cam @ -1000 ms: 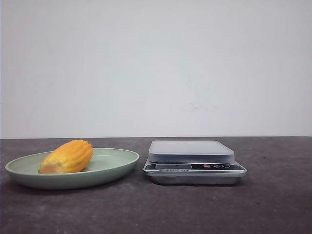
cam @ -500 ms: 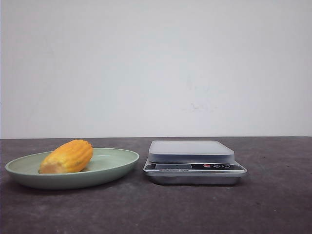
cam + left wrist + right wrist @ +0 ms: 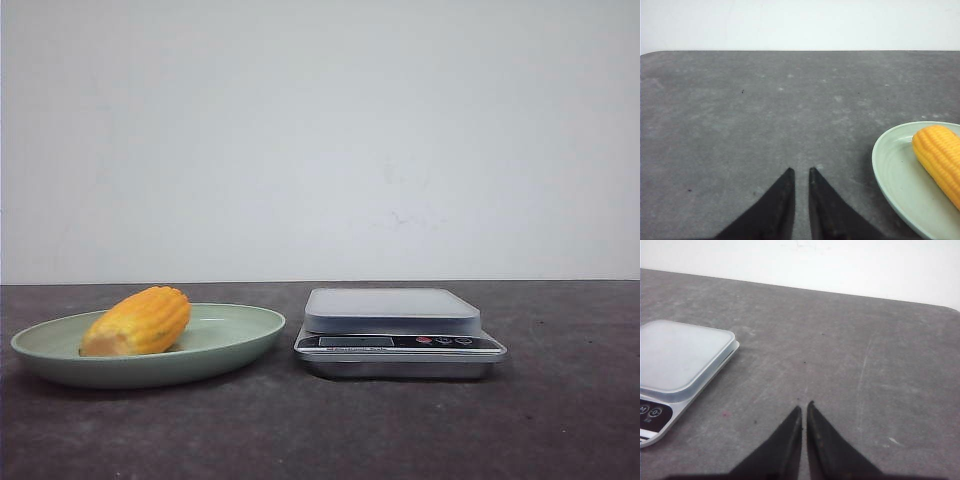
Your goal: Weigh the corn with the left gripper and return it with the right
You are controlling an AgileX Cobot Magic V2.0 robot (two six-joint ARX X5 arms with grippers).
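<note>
Left pincer: the left gripper (image 3: 800,172) hangs low over bare table (image 3: 740,115), its black fingers drawn nearly together with only a thin slit between the tips, holding nothing.
Right pincer: the right gripper (image 3: 804,409) is likewise almost closed and empty, pointed at bare table just beside the scale (image 3: 682,357).
Which arm is nearer: the left one, by my judgement; only its wrist view shows the plate (image 3: 890,175) and the corn (image 3: 940,160), while the right wrist view shows only the scale.
Way to the corn: off to one side of the left fingertips and a little beyond them, not in line with the gap, so the arm has to shift sideways and the fingers part first.
Long axis: the cob lies on its side, slanting across the plate, one end raised toward the rim.
Where it is: in the front view the corn (image 3: 137,321) rests in the green plate (image 3: 235,335), left of the scale (image 3: 395,330) and apart from it.
How it looks: stubby, yellow-orange, neat kernel rows, a paler end toward the camera.
Stage: weighing not yet begun; platform bare.
</note>
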